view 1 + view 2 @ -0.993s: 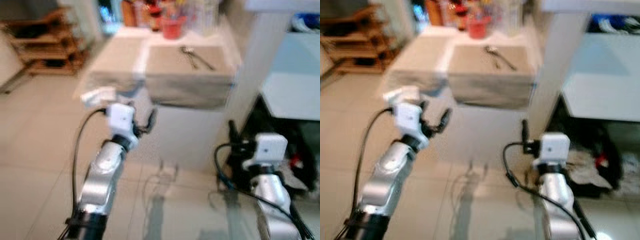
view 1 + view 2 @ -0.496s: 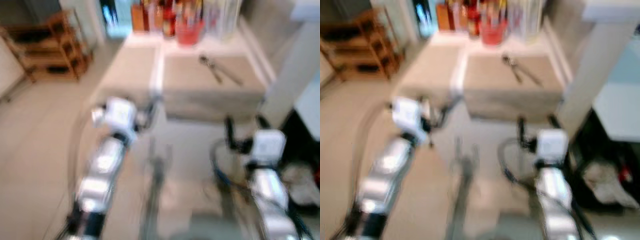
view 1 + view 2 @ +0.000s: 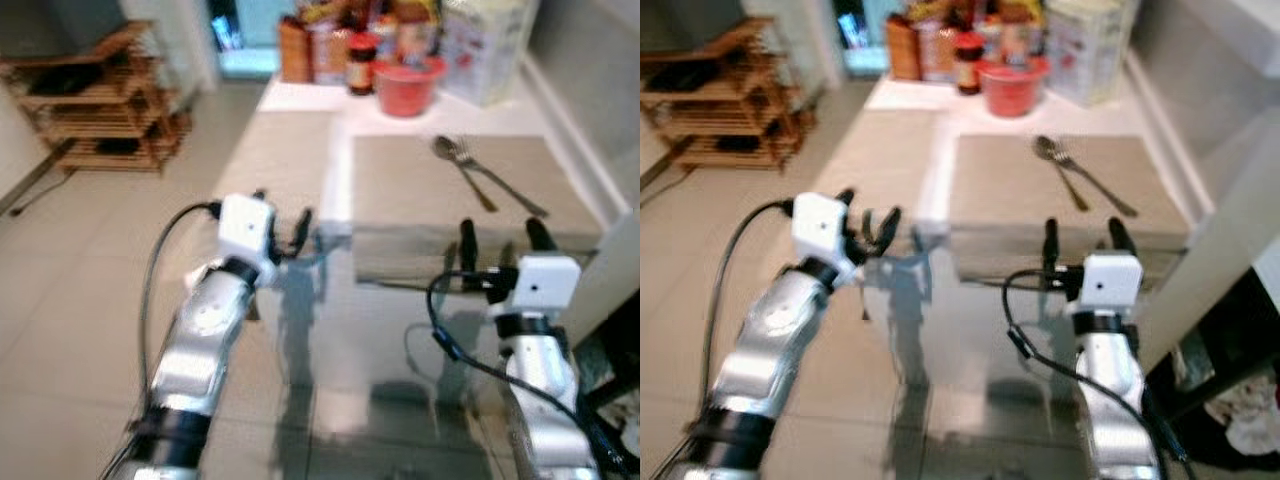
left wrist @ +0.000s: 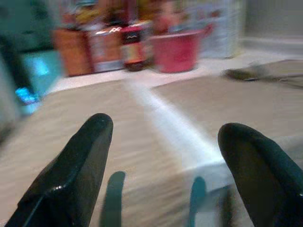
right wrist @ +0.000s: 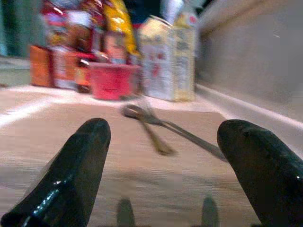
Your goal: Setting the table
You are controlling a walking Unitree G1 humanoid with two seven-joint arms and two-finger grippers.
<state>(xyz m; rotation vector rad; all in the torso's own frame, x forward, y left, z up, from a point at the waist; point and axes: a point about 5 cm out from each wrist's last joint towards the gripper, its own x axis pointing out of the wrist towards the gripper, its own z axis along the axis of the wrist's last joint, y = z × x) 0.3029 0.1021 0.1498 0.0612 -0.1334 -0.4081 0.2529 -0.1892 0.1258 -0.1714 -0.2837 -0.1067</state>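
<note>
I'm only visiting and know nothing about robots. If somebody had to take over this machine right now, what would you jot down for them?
Left claw: open, holding nothing, raised at the near edge of the left placemat.
Right claw: open, holding nothing, at the near edge of the right placemat.
Things: a spoon and a fork lie side by side on the right placemat. A red bowl, jars and a carton stand at the table's far end.
Done: two placemats laid, cutlery on the right one.
Left: judging by what lies there, the left placemat has no cutlery; neither place has a plate or a cup.
</note>
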